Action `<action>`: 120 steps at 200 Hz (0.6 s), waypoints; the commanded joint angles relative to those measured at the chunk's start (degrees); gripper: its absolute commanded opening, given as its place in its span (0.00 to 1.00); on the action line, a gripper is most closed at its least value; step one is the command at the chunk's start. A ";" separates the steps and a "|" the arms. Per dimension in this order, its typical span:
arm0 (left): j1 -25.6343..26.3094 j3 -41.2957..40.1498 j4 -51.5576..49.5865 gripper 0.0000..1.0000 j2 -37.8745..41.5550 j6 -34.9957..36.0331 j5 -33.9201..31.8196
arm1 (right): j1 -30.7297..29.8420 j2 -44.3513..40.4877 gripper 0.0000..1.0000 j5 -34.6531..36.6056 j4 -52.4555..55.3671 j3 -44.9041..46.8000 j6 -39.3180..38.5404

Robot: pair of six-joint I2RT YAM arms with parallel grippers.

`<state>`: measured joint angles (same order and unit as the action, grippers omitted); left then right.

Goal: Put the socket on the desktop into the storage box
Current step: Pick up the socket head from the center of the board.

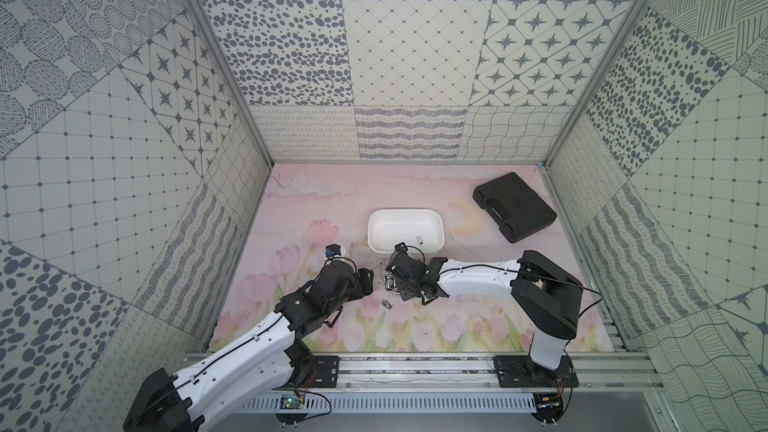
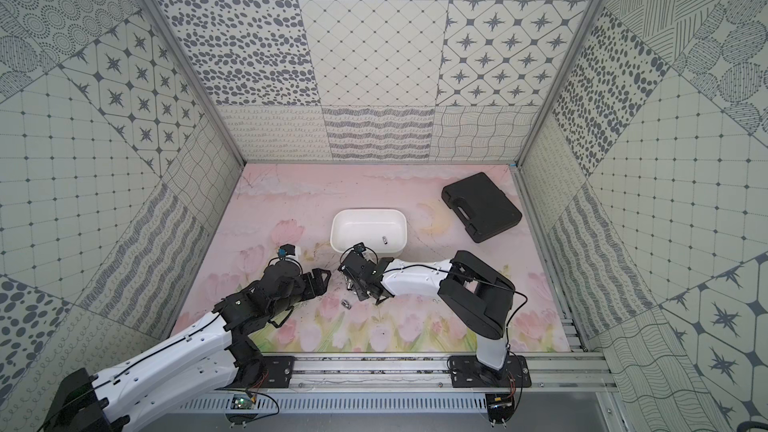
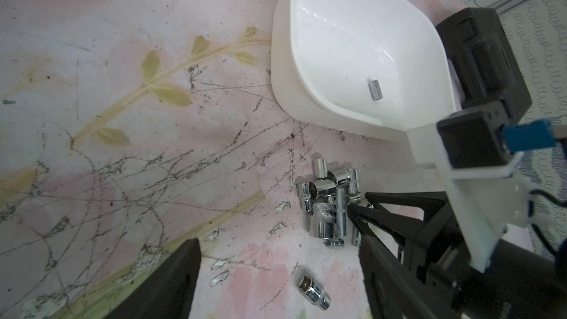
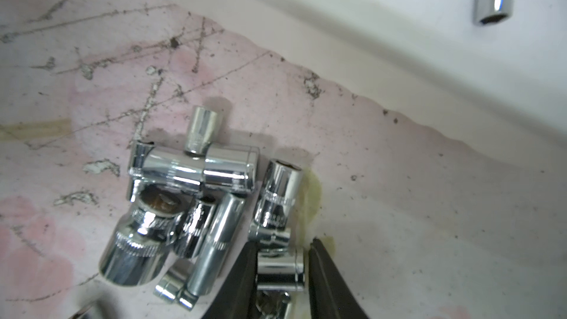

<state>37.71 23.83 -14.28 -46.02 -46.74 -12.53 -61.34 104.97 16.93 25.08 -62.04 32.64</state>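
The white storage box (image 1: 405, 213) (image 2: 368, 213) sits mid-table with one chrome socket (image 1: 419, 239) (image 3: 376, 89) lying inside. Just in front of it is a pile of several chrome sockets (image 1: 392, 282) (image 2: 351, 284) (image 3: 325, 204) (image 4: 196, 197). My right gripper (image 4: 283, 247) (image 1: 398, 285) is down at the pile, its jaws narrow, standing either side of a small socket (image 4: 280, 268) that lies on the mat. One jaw touches it and a slim gap shows at the other. My left gripper (image 3: 279, 247) (image 1: 368, 280) hovers wide open beside the pile, above a lone socket (image 3: 314, 291) (image 1: 387, 305).
A closed black hard-shell case (image 1: 515, 205) (image 2: 482, 205) lies at the back right near the wall. The pink flowered mat (image 1: 316, 201) is scratched in front of the box. Patterned walls enclose three sides and a metal rail (image 1: 415, 371) runs along the front.
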 commanded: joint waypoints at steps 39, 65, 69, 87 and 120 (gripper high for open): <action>0.01 2.30 -6.97 0.80 -4.51 -11.56 1.74 | 0.09 -1.00 0.24 -0.15 -1.44 -0.08 -0.14; 0.10 4.20 -16.20 0.70 -6.21 -19.46 4.07 | 0.04 -3.39 0.23 0.12 -2.52 0.58 -1.06; 0.12 4.35 -16.82 0.68 -6.48 -20.58 5.00 | 0.07 -3.91 0.23 0.19 -2.91 0.88 -1.17; 0.89 3.73 -18.35 0.68 -7.55 -25.47 9.39 | 0.06 -6.25 0.23 0.34 -4.17 1.77 -1.91; 4.05 2.23 -21.08 0.69 -10.08 -34.36 11.98 | 0.04 -10.00 0.23 1.52 -4.91 2.73 -3.25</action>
<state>39.42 26.55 -26.24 -53.76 -66.13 -6.98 -61.36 98.32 17.08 23.09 -60.25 31.05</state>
